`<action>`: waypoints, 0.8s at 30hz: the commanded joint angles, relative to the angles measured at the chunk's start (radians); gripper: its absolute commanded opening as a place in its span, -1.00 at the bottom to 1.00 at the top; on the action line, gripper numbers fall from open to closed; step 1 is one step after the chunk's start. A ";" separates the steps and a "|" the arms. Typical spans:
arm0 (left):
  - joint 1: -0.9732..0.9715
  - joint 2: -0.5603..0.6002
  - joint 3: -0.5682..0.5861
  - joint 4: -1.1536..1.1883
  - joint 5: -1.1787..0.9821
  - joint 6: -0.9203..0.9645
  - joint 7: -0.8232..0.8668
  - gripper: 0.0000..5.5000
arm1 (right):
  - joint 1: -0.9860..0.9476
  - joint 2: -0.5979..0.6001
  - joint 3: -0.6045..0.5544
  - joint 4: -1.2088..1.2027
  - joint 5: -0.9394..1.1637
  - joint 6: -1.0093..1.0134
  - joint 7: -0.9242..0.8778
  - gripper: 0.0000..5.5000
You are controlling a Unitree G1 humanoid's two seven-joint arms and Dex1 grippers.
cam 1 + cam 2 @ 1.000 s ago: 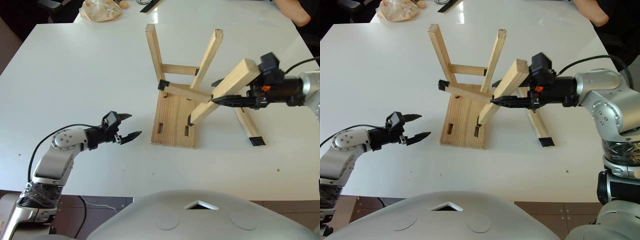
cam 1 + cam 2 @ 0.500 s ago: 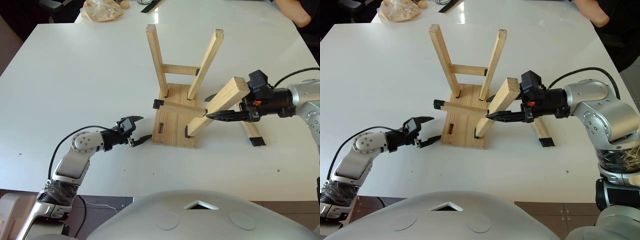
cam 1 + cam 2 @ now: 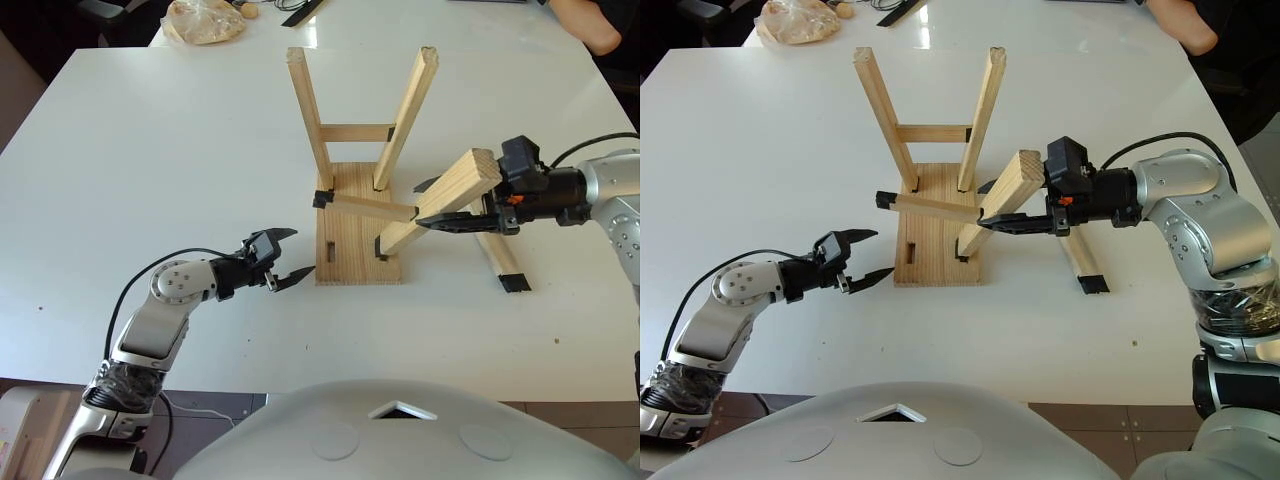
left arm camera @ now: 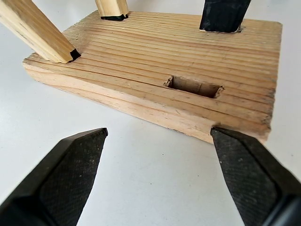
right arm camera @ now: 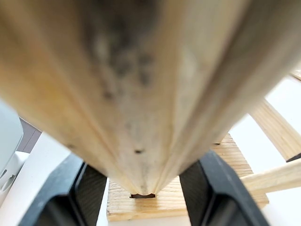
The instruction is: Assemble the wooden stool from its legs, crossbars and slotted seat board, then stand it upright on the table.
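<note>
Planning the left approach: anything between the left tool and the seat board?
Nothing visible. The left tool, open, faces the near edge of the seat board, with only bare table between them.

Before us, the seat board (image 3: 350, 240) lies on the desk (image 3: 150, 150), two legs (image 3: 305, 115) standing in its far slots. A third leg (image 3: 445, 195) leans from its near right slot. The left end effector (image 3: 301, 252) sits just left, and a loose leg (image 3: 500, 258) lies to the right.

Silver jointed arms (image 3: 165, 300), black wrists and cables, orange mark near right tool (image 3: 420, 204), pointed black left tool (image 3: 303, 251)
</note>
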 commanded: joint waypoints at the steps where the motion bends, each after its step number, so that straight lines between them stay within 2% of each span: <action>1: -0.005 -0.010 0.003 -0.018 -0.003 0.011 0.014 0.49 | 0.029 -0.052 0.014 0.017 -0.063 0.023 0.013 -0.26; 12: -0.012 -0.018 0.019 -0.006 0.002 0.011 0.027 0.49 | 0.035 -0.057 0.033 0.043 -0.101 -0.007 0.030 -0.26; 19: -0.036 -0.017 0.012 0.002 -0.001 0.016 0.011 0.49 | 0.029 -0.009 0.189 0.059 -0.258 -0.096 0.008 -0.26; 24: -0.047 -0.021 0.004 0.011 0.003 0.017 0.005 0.49 | -0.007 0.038 0.281 0.156 -0.315 -0.130 0.011 -0.26</action>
